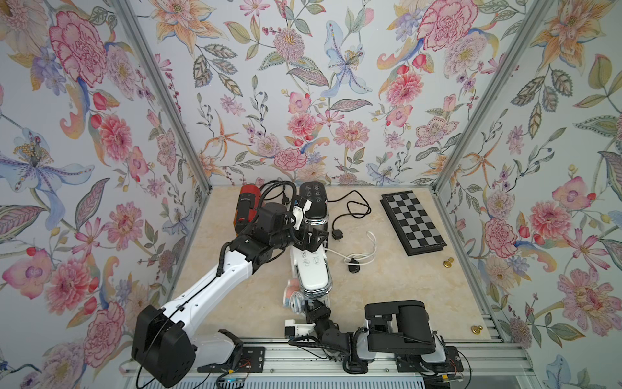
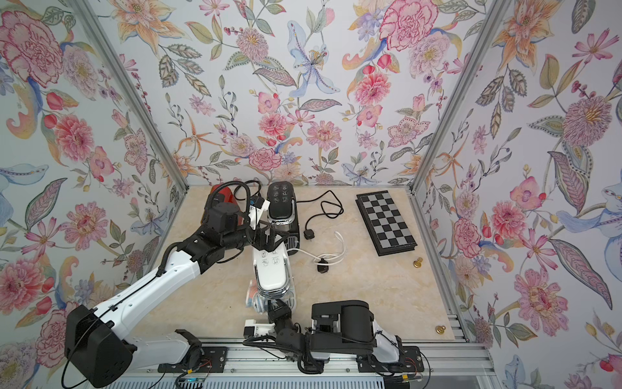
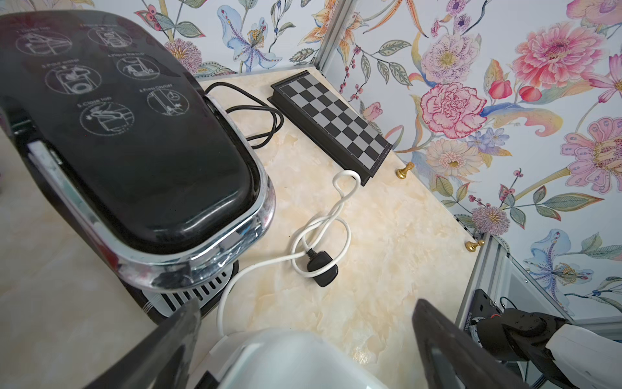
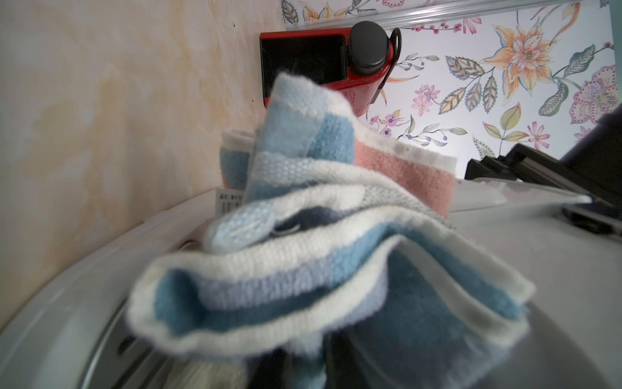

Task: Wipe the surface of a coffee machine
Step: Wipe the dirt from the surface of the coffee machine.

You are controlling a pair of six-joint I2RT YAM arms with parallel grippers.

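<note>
The white coffee machine [image 1: 314, 269] [image 2: 272, 272] stands mid-table, front of centre. My left gripper [image 1: 314, 239] [image 2: 267, 239] hovers over its rear end, open; in the left wrist view the machine's white top [image 3: 292, 360] sits between the wide-spread fingers [image 3: 181, 323] with gaps on both sides. My right gripper [image 1: 311, 308] [image 2: 274, 308] is at the machine's near end, shut on a blue, white and pink striped cloth [image 1: 292, 296] [image 2: 254, 296]. The bunched cloth [image 4: 336, 252] lies against the machine's pale shell [image 4: 505, 269] and hides the right fingertips.
A black coffee machine [image 1: 313, 202] [image 3: 134, 134] stands just behind the white one, a red one [image 1: 247, 205] [image 4: 336, 57] at back left. Black cord [image 1: 353, 208] and white cord [image 1: 363, 249] lie right of them. A chessboard [image 1: 412, 222] and two gold pawns [image 1: 447, 262] [image 1: 476, 330] sit far right.
</note>
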